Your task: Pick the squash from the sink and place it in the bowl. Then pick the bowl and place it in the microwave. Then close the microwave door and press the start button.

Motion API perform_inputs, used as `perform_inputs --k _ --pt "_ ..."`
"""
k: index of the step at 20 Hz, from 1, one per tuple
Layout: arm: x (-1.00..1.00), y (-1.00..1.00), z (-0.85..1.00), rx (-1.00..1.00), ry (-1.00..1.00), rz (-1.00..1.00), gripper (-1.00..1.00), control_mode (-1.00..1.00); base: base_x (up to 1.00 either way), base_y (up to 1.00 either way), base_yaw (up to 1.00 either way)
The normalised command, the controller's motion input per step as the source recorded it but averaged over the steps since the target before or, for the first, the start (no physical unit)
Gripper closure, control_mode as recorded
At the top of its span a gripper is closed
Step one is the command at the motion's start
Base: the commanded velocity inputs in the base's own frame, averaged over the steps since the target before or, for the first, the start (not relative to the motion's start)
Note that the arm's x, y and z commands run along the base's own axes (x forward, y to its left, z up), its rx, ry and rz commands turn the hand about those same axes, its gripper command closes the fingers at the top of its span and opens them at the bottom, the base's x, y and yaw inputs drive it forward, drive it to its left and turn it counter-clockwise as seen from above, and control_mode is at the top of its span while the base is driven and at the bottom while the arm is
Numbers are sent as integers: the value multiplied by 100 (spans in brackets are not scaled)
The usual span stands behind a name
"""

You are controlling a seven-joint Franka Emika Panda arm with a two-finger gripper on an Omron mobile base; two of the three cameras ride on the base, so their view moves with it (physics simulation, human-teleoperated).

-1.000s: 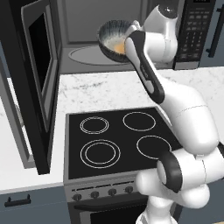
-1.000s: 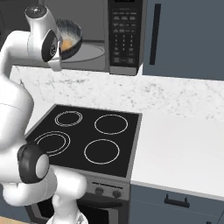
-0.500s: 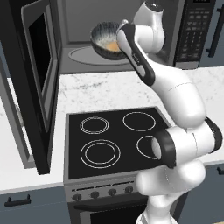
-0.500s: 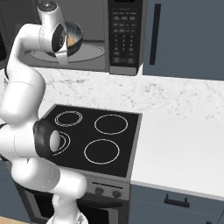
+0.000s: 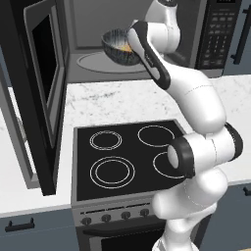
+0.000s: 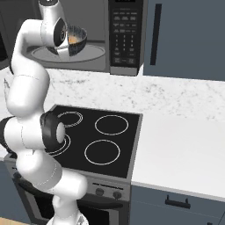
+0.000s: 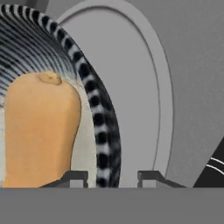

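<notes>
The pincer (image 7: 112, 177) was open around the rim of the bowl (image 5: 119, 46), which sat tilted on the turntable (image 5: 93, 62) inside the open microwave (image 6: 124, 39). The squash (image 7: 39, 131) lay in the bowl.

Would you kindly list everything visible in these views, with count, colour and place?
bowl: one, dark streaked outside, pale inside, tilted inside the microwave, on the turntable
squash: one, orange, lying in the bowl
microwave: one, black with grey interior, above the stove, button panel at its right
turntable: one, grey, round, on the microwave floor
microwave door: one, black with grey frame, swung open to the left
stove: one, black top with four white burner rings, knobs along its front
counter: white marbled, both sides of the stove
cabinet: dark blue-grey, right of the microwave
end effector: one, fingers either side of the bowl rim
</notes>
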Motion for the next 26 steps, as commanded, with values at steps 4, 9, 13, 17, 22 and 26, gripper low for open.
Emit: perform_inputs --k 4,9,13,17,22,26 --pt "-35 0 -9 -1 -17 0 -100 -100 0 0 0" --pt "-42 0 -9 -3 -23 0 -100 -100 0 0 0" --pt "-49 0 -19 -7 -25 0 -100 -100 0 0 0" --pt "-58 0 -23 -10 -15 0 -100 -100 0 0 0" --pt "-9 0 -13 -14 0 0 -100 -100 0 0 0" --pt "-27 0 -22 -23 0 0 -100 -100 0 0 0"
